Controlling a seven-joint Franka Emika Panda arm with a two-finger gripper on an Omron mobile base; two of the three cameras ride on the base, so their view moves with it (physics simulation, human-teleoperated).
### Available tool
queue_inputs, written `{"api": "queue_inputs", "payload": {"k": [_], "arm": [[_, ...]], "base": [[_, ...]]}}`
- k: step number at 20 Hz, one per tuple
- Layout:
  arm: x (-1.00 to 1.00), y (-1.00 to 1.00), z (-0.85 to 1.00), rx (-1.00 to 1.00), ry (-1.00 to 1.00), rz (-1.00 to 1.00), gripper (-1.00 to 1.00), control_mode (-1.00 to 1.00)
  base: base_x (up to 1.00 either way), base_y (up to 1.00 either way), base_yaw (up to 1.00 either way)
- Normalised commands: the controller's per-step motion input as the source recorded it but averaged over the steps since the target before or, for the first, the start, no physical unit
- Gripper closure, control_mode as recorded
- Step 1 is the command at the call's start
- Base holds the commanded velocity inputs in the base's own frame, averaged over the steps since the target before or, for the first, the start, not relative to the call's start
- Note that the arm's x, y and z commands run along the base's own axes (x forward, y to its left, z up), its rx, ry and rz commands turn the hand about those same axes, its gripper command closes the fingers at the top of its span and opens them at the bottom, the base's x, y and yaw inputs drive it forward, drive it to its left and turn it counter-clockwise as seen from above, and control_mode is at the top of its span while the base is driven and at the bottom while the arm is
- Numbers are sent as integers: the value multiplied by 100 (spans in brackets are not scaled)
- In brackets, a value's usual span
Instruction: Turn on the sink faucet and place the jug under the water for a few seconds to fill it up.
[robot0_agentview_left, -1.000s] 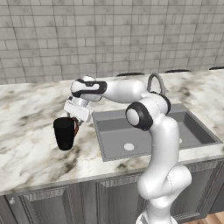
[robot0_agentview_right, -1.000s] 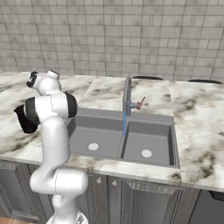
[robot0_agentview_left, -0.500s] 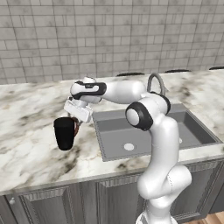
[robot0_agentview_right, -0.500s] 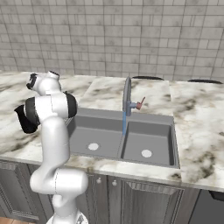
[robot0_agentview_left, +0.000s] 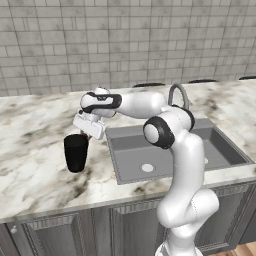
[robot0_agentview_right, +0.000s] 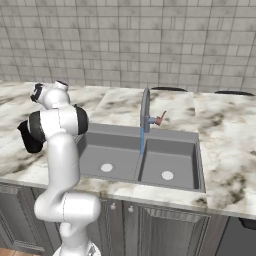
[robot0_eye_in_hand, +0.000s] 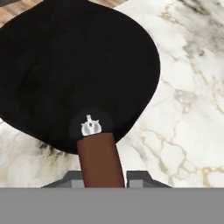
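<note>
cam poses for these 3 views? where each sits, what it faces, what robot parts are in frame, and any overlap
Left base view: behind the arm on its left, looking forward and down at the counter, jug and sink; the arm rises lower right, claw at the jug's handle side.
Right base view: behind on its right, facing the faucet, water and both basins; the arm rises lower left.
Hand view: on the hand, looking down at the jug's handle between the fingertips.
Shared: jug in all three; sink in both base views.

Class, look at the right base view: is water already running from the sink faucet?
Yes: a thin pale-blue water stream drops from the sink faucet into the sink.
</note>
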Motion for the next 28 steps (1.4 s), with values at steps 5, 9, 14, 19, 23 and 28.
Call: {"api": "queue_inputs", "payload": {"k": [5,9,14,19,23,28], "arm": [[-38,-1,14,0,-15,-9,100,-100],[-67,-16,40,0,-22,-24,100,-100],[-89,-39,52,0,-22,-36,100,-100],[-94,-43,57,0,-17,-41,100,-100],[-81,-36,67,0,-11,-50,100,-100],[-53,-38,82,0,-4,-58,100,-100]], "base": [[0,0,0],[0,0,0],[0,0,0],[0,0,0],[0,0,0],[0,0,0]]}}
